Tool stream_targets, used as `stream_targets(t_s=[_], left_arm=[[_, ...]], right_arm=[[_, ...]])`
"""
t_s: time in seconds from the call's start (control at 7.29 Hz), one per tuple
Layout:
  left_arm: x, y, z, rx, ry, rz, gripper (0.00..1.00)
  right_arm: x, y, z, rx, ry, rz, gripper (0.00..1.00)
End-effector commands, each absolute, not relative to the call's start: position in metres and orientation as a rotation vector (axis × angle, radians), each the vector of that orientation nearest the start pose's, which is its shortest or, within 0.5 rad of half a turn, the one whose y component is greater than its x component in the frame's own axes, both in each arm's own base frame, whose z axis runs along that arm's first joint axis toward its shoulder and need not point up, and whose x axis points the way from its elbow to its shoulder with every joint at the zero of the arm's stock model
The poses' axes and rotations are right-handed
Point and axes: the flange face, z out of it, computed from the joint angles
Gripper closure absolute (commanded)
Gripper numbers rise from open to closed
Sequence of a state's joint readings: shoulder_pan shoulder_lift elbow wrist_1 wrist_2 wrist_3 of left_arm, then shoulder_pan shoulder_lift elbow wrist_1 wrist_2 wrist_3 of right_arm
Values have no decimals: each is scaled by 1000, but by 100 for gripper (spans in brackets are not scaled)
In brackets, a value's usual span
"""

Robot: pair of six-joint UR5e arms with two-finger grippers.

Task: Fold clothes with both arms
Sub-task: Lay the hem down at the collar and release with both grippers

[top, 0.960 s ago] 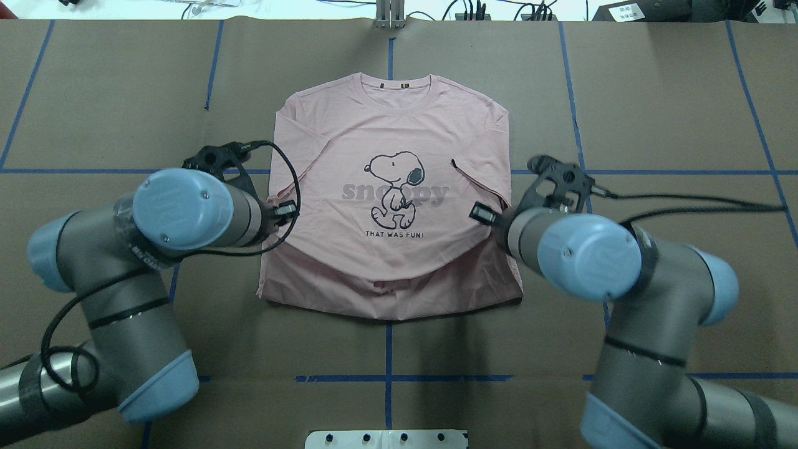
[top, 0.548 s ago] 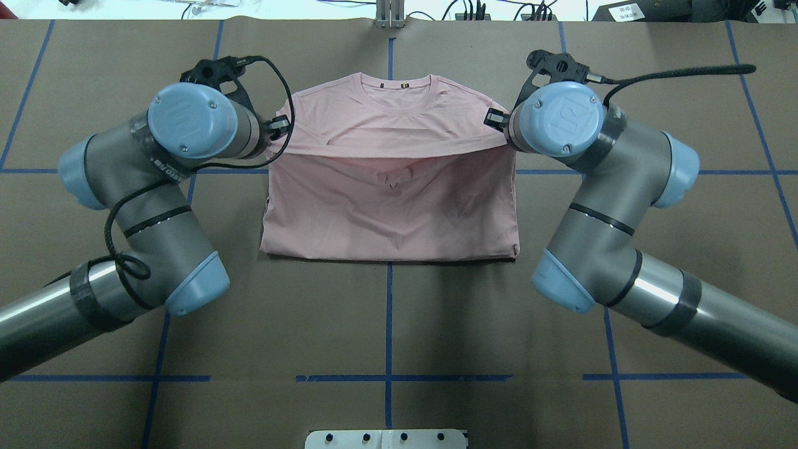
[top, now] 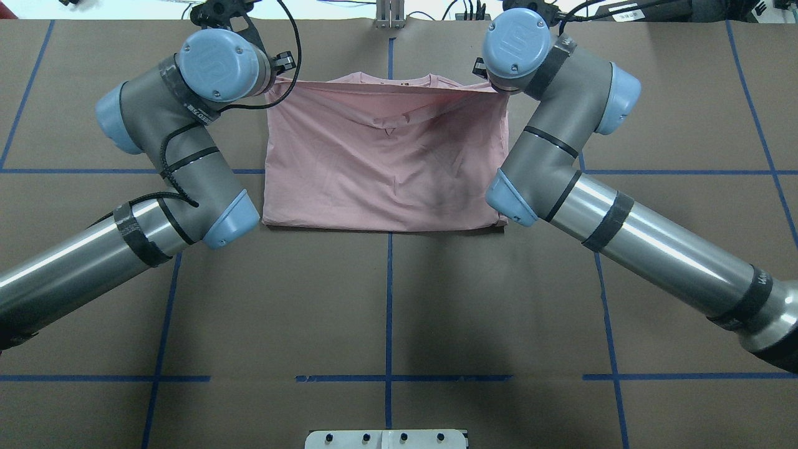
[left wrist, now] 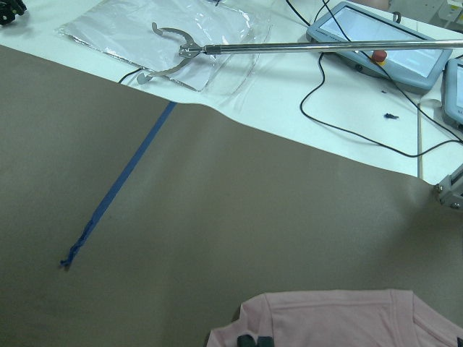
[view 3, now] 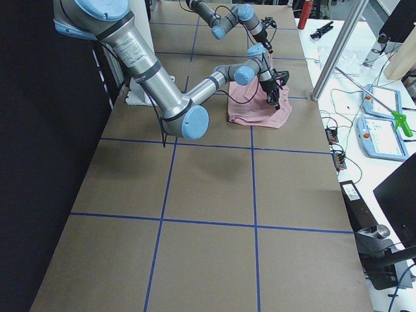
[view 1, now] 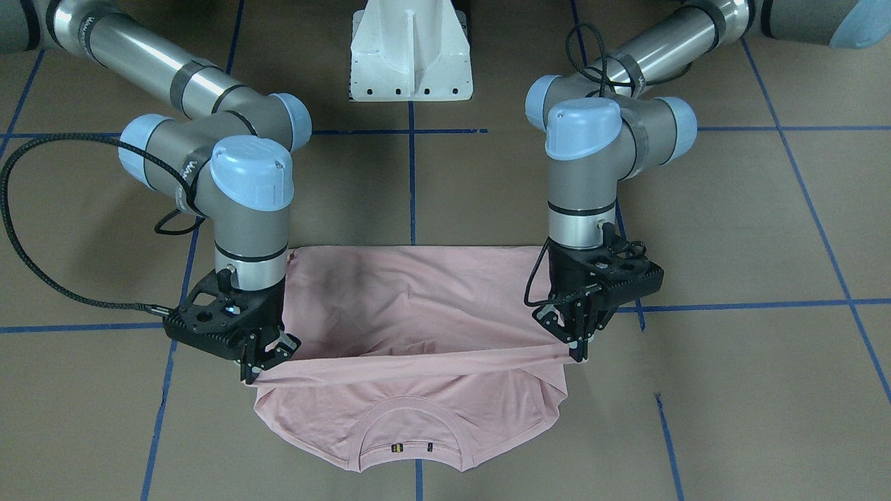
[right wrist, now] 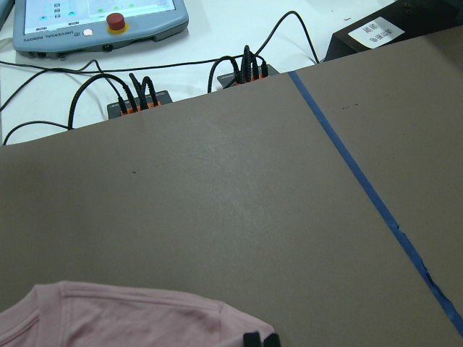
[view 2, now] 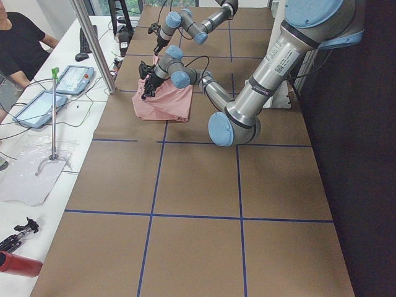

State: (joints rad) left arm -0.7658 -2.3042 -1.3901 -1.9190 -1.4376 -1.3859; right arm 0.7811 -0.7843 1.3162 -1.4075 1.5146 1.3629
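Now my 2 pincers are clenched on the pink shirt: left pincer and right pincer each pinch an end of its doubled-over hem, stretched taut between them near the collar. Under them lies brown paper with blue tape lines. Beyond them, a white bench holds a pendant and cables.

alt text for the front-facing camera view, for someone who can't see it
A pink T-shirt lies folded over on a brown table, its raised edge held taut just short of the collar. The left gripper pinches it at the view's right, the right gripper at the view's left; a white pedestal base stands at the top.
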Motion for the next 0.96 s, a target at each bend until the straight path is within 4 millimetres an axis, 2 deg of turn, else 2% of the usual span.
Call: stream_targets(t_s=[0.0,0.14,0.27,0.41,0.55,0.69,0.82], left_arm=[[473,-663,291,553,782,-595,100],[477,-667,297,552,762,-575,100],[478,-667,298,562,771,-561,74],[478,-667,295,564,777,-560,57],[477,-666,292,570,792,-562,54],[473,-665,291,594,840,-564,53],[467,-664,282,606,887,-562,53]], right_arm=[[-471,-662,299,373,-576,567,100],[-479,-667,318,373,-576,565,100],[-492,-669,335,386,-608,556,73],[-500,-667,331,391,-626,547,60],[-503,-666,325,393,-634,545,49],[-499,-668,318,403,-650,551,44],[-479,-669,299,390,-713,551,43]])
